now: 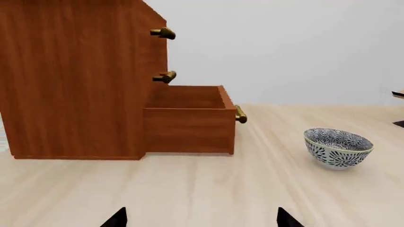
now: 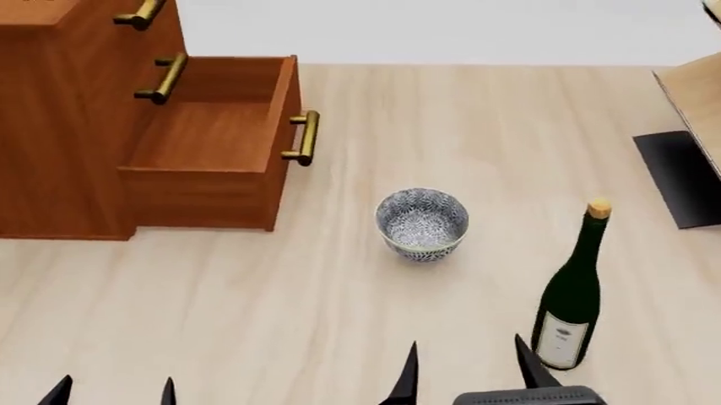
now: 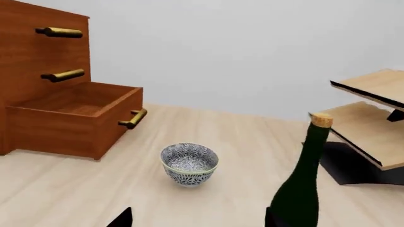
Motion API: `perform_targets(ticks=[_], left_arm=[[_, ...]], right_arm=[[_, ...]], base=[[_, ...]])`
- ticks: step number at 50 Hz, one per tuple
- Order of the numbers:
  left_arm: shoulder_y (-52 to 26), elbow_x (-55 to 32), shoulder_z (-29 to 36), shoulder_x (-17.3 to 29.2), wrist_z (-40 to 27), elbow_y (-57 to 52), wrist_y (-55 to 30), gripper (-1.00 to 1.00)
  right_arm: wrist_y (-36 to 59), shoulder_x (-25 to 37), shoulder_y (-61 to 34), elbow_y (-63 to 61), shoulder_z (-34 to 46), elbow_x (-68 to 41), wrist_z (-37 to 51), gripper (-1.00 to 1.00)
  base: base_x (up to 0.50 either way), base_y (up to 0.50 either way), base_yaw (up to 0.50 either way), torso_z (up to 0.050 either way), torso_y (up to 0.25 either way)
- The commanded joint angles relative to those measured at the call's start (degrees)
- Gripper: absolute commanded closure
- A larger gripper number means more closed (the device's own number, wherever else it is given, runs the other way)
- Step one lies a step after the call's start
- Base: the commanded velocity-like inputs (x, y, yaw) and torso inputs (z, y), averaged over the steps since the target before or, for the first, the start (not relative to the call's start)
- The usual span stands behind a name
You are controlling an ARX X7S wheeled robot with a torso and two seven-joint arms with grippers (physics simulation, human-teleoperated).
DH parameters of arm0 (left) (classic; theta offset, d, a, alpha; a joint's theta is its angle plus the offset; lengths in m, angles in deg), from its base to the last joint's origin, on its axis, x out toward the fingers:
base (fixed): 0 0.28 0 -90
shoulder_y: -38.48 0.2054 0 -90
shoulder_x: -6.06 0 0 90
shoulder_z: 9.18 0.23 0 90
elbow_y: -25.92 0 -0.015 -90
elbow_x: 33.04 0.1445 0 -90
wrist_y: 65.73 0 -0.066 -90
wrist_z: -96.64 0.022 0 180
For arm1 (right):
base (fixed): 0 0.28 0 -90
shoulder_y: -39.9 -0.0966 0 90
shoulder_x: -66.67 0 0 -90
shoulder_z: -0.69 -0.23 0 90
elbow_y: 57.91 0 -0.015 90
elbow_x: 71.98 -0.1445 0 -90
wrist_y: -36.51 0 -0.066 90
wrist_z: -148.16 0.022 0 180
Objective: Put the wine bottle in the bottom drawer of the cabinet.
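bottle standing on the table, drawer pulled out

grippers sit nearest, at the near edge of the pale light-wood table. the left gripper shows only two dark fingertips, spread apart with nothing between them. the right gripper is also spread wide and holds nothing; its right finger tip lies just beside the base of the tall slim dark green glass wine bottle with a tan cork and white label. whether they touch i cannot tell. the bottle stands upright on the table, on the right side, near the robot.

farther off, towards the middle, sits a small blue-and-white patterned bowl, apart from the bottle and shorter than it.

beyond, at the far left, stands the boxy reddish-brown wooden cabinet. its bottom drawer, a shallow box with a brass bar handle, is pulled out, and nothing shows inside it. the two upper drawer fronts are closed.

at the far right edge is a pale wood rack on a black base.
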Motion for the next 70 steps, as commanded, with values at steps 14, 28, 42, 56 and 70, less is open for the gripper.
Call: perform_targets(ticks=[14,28,42,56,70], left_arm=[[0.2,-1.5,1.3,1.2,-1.7,-0.2,0.8,-1.00],[0.0,-2.0,2.1,1.8,-2.4,-0.1,0.7,-1.00],[-0.1,-2.4,2.8,2.3,-3.0,0.0,0.8,-1.00],[-0.1,-2.9,3.4,2.8,-3.5,0.2,1.2,-1.00],[-0.1,-3.5,3.9,3.3,-4.0,-0.3,1.1,-1.00]], right_arm=[[-1.0,1.0,0.3,0.6,0.3,-2.0,0.6,-1.00],[-1.2,1.3,0.0,1.4,0.1,-3.4,1.0,-1.00],[-2.3,1.8,0.2,2.5,-0.4,-4.7,1.3,-1.00],[-2.5,2.3,0.3,2.5,0.0,-5.2,1.7,-1.00],[-2.6,2.6,0.2,2.4,0.6,-5.6,2.1,-1.00]], base=[[0.11,0.47,0.00,0.000,0.000],[0.16,0.30,0.00,0.000,0.000],[0.17,0.07,0.00,0.000,0.000],[0.17,0.00,0.00,0.000,0.000],[0.18,0.00,0.00,0.000,0.000]])
